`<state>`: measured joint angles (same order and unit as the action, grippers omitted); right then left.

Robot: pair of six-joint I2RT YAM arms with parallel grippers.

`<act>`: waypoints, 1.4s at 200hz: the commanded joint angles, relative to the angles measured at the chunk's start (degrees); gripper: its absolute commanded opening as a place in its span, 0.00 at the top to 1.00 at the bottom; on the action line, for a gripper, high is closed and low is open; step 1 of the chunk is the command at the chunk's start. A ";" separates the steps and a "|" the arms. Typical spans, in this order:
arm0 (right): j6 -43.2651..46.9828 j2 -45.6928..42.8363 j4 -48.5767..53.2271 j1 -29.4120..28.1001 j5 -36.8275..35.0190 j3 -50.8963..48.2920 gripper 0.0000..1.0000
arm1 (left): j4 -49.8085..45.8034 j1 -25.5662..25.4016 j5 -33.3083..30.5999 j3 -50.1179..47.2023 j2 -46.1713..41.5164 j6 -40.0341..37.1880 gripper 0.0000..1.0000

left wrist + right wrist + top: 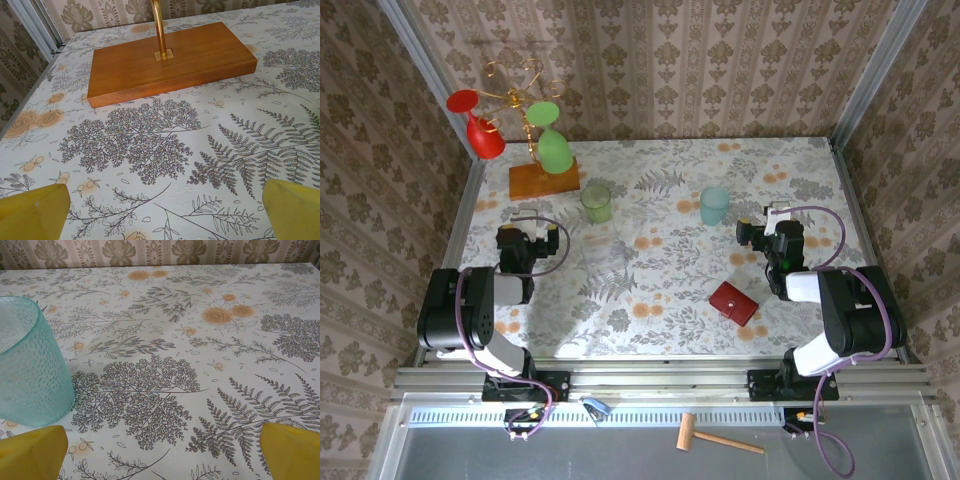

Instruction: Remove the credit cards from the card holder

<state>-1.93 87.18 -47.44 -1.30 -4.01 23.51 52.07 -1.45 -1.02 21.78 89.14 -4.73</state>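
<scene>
The red card holder (733,303) lies closed on the floral table, near the front edge at the right. The credit cards are hidden. My right gripper (767,226) hovers behind the card holder, well apart from it, pointing toward the far wall. In the right wrist view its yellow fingertips (32,454) stand wide apart over bare tablecloth; the right gripper (162,452) is open and holds nothing. My left gripper (526,236) is at the left side of the table. It is open too, and the left gripper (165,210) has nothing between its yellow fingertips (32,212).
A wooden-based stand (544,178) (170,60) with a red and a green glass hanging on it is at the back left. A green cup (596,202), a teal cup (714,206) (30,365) and a clear plastic container (603,255) stand mid-table. Walls close three sides.
</scene>
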 commanded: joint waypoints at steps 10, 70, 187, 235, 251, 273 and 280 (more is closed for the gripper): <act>0.06 0.61 -1.08 0.23 0.58 0.05 0.00 | -0.22 0.51 0.75 1.01 -0.10 0.87 0.00; 0.18 0.37 -1.29 0.25 0.52 -0.08 0.00 | 0.12 0.57 1.40 0.73 -0.21 0.49 0.00; 0.36 -12.11 27.12 -0.63 2.75 8.60 0.00 | -15.51 -3.11 -5.17 3.69 -13.54 -0.76 0.00; -4.61 -16.44 39.82 -1.66 6.27 11.60 0.01 | -29.18 -8.87 -10.14 8.03 -18.30 2.46 0.00; -5.01 -16.87 44.01 -2.89 7.19 13.53 0.03 | -35.07 -10.68 -9.70 10.33 -19.54 4.79 0.00; -5.44 -17.03 48.92 -4.95 7.35 15.95 0.05 | -42.51 -12.92 -9.05 13.39 -20.51 9.94 0.00; -5.78 -17.08 50.10 -5.63 7.37 16.56 0.05 | -44.69 -13.50 -8.92 14.33 -20.66 11.41 0.01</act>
<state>-5.54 71.50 -5.72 -4.91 1.54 36.82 19.07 -13.23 -9.32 32.49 70.00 -0.10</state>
